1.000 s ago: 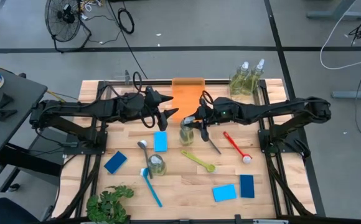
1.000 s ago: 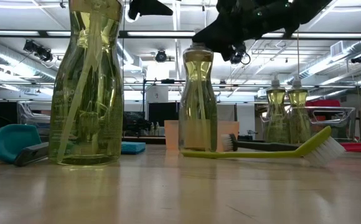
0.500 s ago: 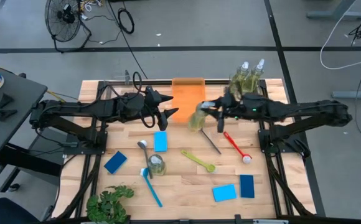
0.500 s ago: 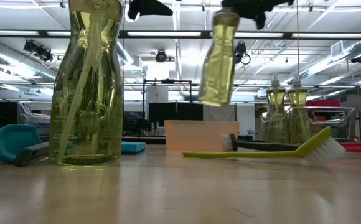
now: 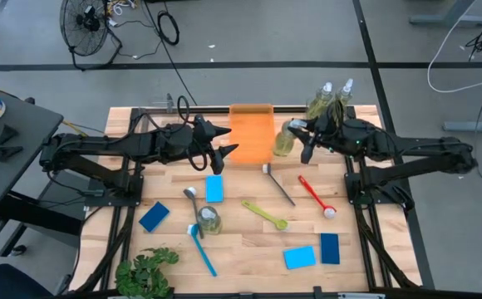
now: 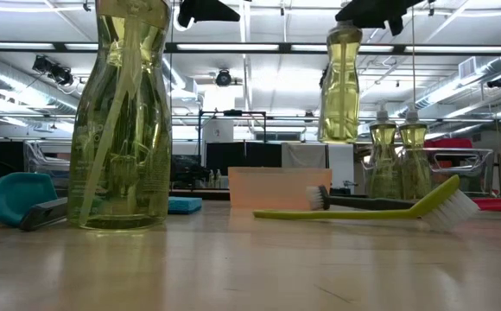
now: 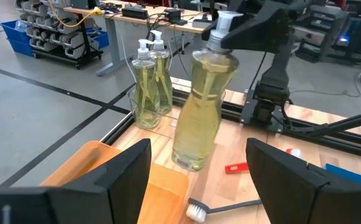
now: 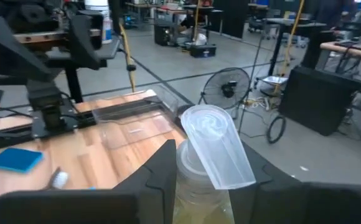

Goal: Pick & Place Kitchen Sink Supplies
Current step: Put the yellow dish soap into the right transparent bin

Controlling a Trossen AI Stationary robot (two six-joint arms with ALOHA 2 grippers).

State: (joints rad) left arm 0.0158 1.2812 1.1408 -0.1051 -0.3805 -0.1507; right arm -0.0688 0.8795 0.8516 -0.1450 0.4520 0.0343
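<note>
My right tool (image 5: 305, 138) gripped a pump bottle (image 5: 284, 139) above the bench (image 5: 249, 241); my left tool (image 5: 224, 141) hung open.

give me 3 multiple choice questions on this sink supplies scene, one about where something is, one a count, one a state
1. Where is the bottle that the right gripper holds?
A. standing on the wood
B. in the air beside the orange tray
C. next to the plant

2. How many blue sponges lie on the table?
A. two
B. four
C. six

3. How is the left gripper?
A. open and empty
B. shut on a brush
C. shut on a sponge

Answers: 1 B, the held bottle hangs clear of the tabletop; 2 B, four show from above; 3 A, its fingers stand apart with nothing between.
</note>
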